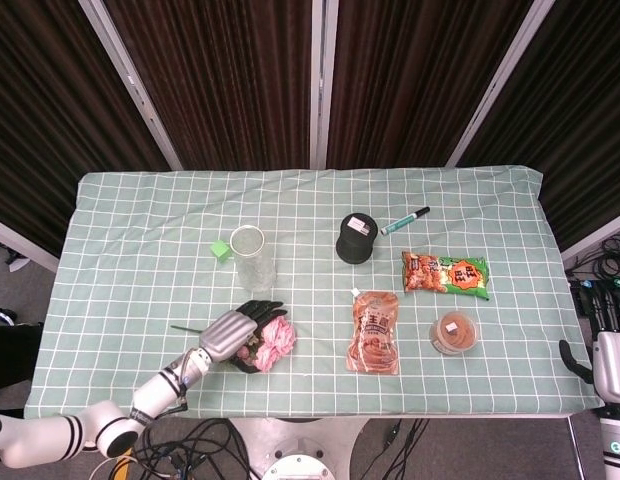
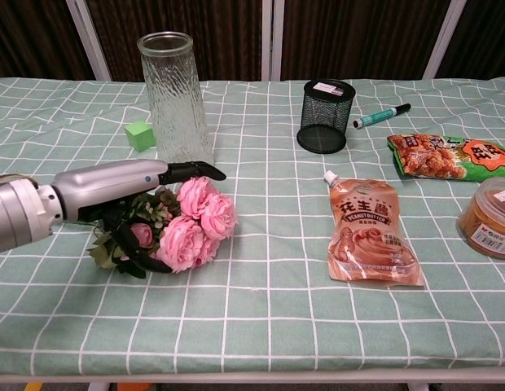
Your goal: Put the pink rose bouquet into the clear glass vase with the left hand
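The pink rose bouquet (image 2: 191,228) lies on the checked cloth near the front left, blooms pointing right; in the head view the bouquet (image 1: 274,340) shows beside the hand. My left hand (image 2: 122,181) lies over its green leaves, dark fingers stretched flat above the roses and the thumb curled low against the leafy side. The flowers still rest on the table. The clear glass vase (image 2: 175,98) stands upright just behind the bouquet, and the vase (image 1: 254,258) is empty. My right hand (image 1: 608,345) hangs off the table's right edge, fingers up and holding nothing.
A green cube (image 2: 139,133) sits left of the vase. A black mesh pen cup (image 2: 326,116) and a marker (image 2: 381,115) stand mid-back. A peanut butter pouch (image 2: 373,231), a snack bag (image 2: 448,156) and a round tub (image 2: 490,217) lie to the right.
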Controlling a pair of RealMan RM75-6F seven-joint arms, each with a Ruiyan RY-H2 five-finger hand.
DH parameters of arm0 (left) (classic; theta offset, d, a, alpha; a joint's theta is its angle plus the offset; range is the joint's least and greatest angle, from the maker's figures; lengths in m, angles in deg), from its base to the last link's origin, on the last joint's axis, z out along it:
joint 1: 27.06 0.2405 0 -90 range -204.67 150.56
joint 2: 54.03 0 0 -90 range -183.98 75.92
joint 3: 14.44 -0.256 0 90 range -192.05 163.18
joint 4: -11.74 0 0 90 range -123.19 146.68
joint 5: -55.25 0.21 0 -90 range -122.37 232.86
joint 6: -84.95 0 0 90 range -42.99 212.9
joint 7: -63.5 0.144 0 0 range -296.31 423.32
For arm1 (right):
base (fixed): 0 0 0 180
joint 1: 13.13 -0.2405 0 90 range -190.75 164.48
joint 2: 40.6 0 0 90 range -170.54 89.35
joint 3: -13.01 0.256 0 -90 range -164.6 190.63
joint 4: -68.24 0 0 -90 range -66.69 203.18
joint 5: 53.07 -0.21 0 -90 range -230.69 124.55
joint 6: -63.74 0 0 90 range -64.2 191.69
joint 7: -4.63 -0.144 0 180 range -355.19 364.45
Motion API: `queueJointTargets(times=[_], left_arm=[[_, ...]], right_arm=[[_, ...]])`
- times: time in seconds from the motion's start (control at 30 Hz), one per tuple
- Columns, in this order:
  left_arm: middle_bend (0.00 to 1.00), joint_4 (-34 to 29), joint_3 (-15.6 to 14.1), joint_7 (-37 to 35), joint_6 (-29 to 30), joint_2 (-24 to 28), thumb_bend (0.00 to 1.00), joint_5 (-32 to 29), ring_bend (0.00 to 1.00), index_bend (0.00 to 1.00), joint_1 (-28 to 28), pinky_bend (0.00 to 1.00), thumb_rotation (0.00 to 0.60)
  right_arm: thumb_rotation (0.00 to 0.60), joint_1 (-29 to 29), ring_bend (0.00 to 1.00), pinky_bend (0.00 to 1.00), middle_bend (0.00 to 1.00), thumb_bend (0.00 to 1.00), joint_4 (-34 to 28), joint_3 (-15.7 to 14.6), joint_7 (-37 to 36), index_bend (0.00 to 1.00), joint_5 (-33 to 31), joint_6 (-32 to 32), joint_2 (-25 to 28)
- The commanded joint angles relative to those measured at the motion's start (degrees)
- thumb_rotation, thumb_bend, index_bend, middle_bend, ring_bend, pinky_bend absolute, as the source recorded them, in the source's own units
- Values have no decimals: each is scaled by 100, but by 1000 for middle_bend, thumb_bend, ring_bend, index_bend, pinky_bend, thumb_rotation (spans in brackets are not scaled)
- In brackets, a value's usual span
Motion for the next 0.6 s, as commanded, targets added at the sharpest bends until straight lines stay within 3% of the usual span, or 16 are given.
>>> queueJointTargets(times=[0.03, 0.27, 0.6], left_arm=[[0, 44, 0, 27, -27, -37, 39, -19, 0, 61, -37, 102, 600], [10, 57, -45, 59, -236, -74, 40, -85, 6, 63, -175, 175, 600], [129, 92, -11, 278, -172, -150, 58, -257, 150, 117, -183, 281, 600]], right_arm=[[600, 3, 0, 0, 0, 249, 13, 2, -11, 0, -10, 5, -6], [600, 15, 0, 0, 0, 253, 79, 9, -68, 0, -57, 35, -22], [600, 26, 0, 0, 0, 257, 132, 9, -118, 0, -80, 61, -36]])
